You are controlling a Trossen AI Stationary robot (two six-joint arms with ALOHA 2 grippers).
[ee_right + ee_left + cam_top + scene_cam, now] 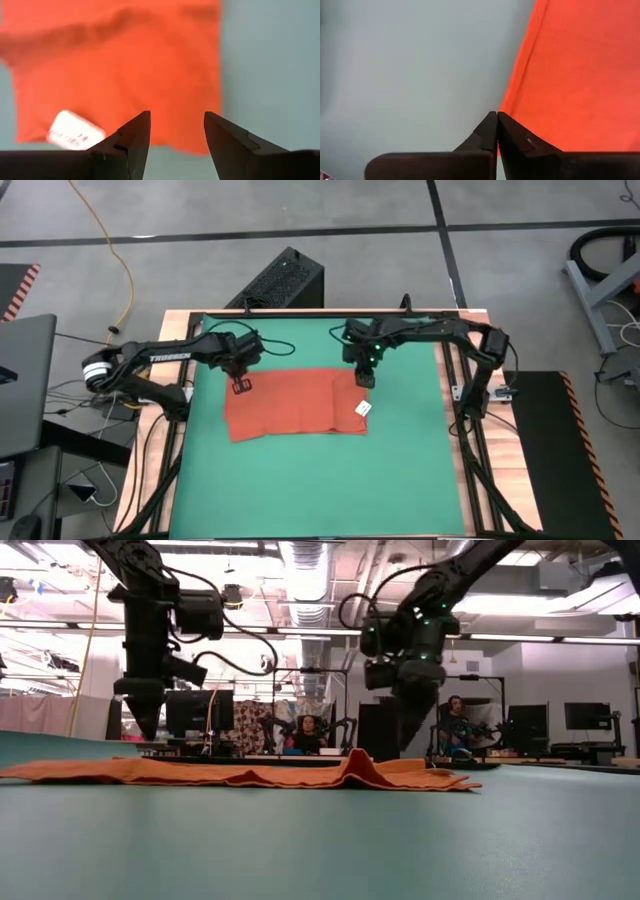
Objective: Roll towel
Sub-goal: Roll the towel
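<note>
On the green bench [400, 470] the towel [290, 402] lies spread flat, a rust rectangle a little left of the middle, with its white tag [363, 409] near its right edge on the near side. From above, the left claw [241, 385] hangs over the towel's far left corner and the right claw [365, 378] over the far right corner, just up from the tag.

The low view adds what the overhead cannot: both claws sit clear above the cloth, not touching it, and the towel [240, 773] is not quite flat, with a small raised fold [357, 765] toward its right end. Beyond the bench, two people sit at desks with monitors.

The left wrist view shows the left claw [497, 116] clenched, tips pressed together with nothing between them, right above the towel's hemmed edge [530, 55], bare mat on one side and cloth on the other. The right wrist view shows the right claw [177, 116] released, fingers [135, 131] about half open, the towel's corner and the tag [75, 131] below it.

Bare green mat runs all round the towel, widest on the near side and to the right; the strip on the left is narrow.
</note>
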